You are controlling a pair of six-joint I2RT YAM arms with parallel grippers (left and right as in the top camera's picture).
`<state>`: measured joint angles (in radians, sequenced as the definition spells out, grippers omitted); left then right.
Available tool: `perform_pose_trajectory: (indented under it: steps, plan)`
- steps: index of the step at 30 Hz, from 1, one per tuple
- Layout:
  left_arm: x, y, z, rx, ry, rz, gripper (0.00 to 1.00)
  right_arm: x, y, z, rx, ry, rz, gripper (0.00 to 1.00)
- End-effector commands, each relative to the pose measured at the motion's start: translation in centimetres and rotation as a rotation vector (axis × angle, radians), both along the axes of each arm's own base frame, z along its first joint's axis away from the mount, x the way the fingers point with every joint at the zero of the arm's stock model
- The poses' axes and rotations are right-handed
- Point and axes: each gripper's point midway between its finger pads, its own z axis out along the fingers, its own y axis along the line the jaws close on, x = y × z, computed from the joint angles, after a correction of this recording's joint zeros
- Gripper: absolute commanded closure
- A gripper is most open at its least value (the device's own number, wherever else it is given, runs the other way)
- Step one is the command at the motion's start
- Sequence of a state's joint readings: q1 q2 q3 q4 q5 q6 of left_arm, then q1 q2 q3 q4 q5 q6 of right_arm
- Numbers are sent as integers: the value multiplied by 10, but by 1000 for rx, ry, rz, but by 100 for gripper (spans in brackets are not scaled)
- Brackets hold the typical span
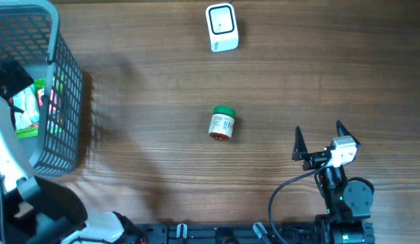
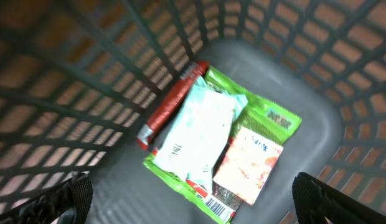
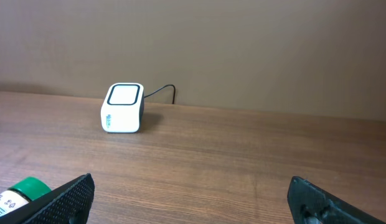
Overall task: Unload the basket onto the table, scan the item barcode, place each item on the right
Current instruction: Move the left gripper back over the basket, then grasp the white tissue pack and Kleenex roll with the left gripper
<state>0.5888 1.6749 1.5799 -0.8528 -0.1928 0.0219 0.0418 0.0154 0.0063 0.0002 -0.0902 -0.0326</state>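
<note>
Wooden table [image 1: 149, 54], viewed from above and from both wrists.

1. Item: a small jar with a green cap and a white-and-red label [image 1: 222, 124] lies on its side near the middle of the table, cap toward the far edge. Nothing touches it. Whether its barcode faces up cannot be told.
2. Scanner: a white cube-shaped barcode scanner with a dark-framed window [image 1: 221, 27] stands at the far edge, directly beyond the jar and well apart from it. A dark cable leaves its rear.
3. Right gripper [image 1: 320, 132]: on the near right side, to the right of the jar and apart from it. Jaws spread wide, nothing between them.
4. Left gripper [image 2: 190, 182]: above the inside of a grey plastic mesh basket [image 1: 64, 88] at the far left. Jaws spread wide, holding nothing.
5. Basket contents: a green packet [image 2: 274, 118] with a barcode on its near corner, overlaid by a pale white pouch [image 2: 196, 134] and an orange packet [image 2: 246, 165], with a red stick-shaped wrapper [image 2: 171, 102] alongside.
</note>
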Motion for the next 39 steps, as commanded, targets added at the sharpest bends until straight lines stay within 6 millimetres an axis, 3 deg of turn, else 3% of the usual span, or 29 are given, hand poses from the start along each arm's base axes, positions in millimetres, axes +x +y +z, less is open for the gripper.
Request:
perform_pose_trajectory:
  steps: [1, 10, 16, 26, 30, 39]
  plan:
    - [16, -6, -31, -61, 59, -140, 0, 0, 1, 2, -17, -12, 9, 0]
    - [24, 1, -92, -133, 165, -178, 0, 0, 1, 2, -17, -12, 9, 0]
    - [37, -18, -128, -260, 161, -314, 0, 0, 1, 2, -17, -12, 9, 0]
    - [29, -11, -136, -249, 206, -278, 0, 0, 1, 2, -17, -12, 9, 0]
    - [17, 5, -135, -190, 257, -179, 0, 0, 1, 2, -17, -12, 9, 0]
    - [16, 4, -137, -196, 257, -181, 0, 0, 1, 2, -17, -12, 9, 0]
